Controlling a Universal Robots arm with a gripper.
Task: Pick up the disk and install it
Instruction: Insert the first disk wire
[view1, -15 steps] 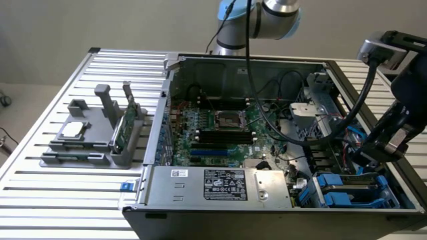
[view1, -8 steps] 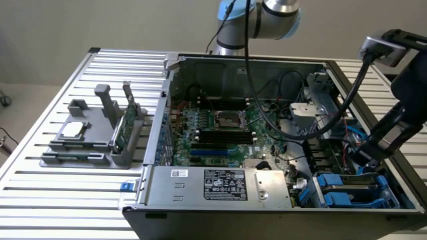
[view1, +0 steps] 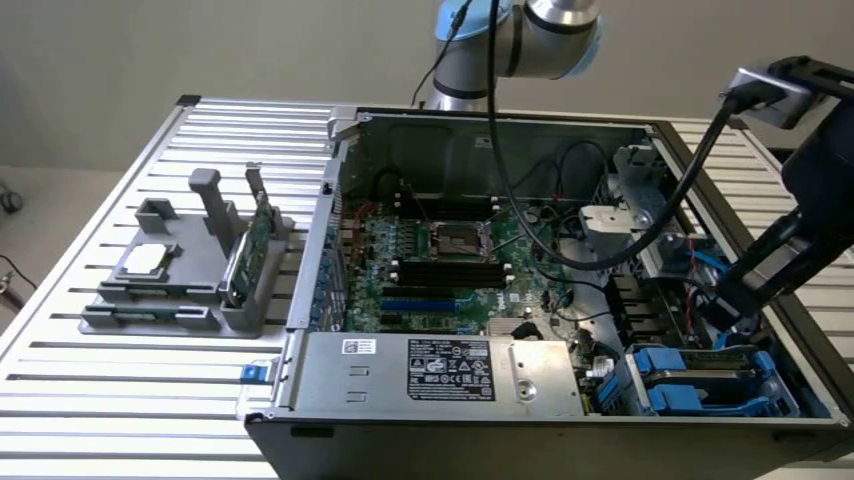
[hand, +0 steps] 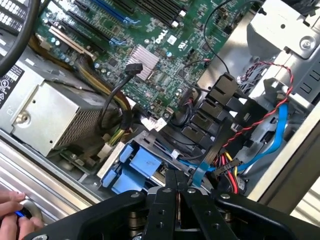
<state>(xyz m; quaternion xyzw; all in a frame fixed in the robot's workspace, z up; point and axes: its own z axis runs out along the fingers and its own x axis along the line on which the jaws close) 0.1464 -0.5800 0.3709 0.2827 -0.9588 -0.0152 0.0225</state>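
Although the task asks for picking up and installing, the disk (view1: 681, 375) seems already to sit inside the computer case (view1: 507, 120). Its blue rails show in the drive bay at one corner of the case, low at the exterior view's right. I cannot tell if it is pushed fully home, because cables and the bay wall hide a part of it.

The gripper (hand: 176, 186) hangs inside the case, just above that corner, with its two fingers pressed together and nothing between them. It holds no disk. So, in my judgement, the carrying is done and the work is near its end, with at most the final seating left.

Outside the case, on the table (view1: 80, 400), a grey holder (view1: 160, 318) keeps a small chip (view1: 144, 262) and a green card (view1: 247, 255). At the outer edge of the case a person's hand (hand: 10, 212) rests with something small and blue at the fingers.
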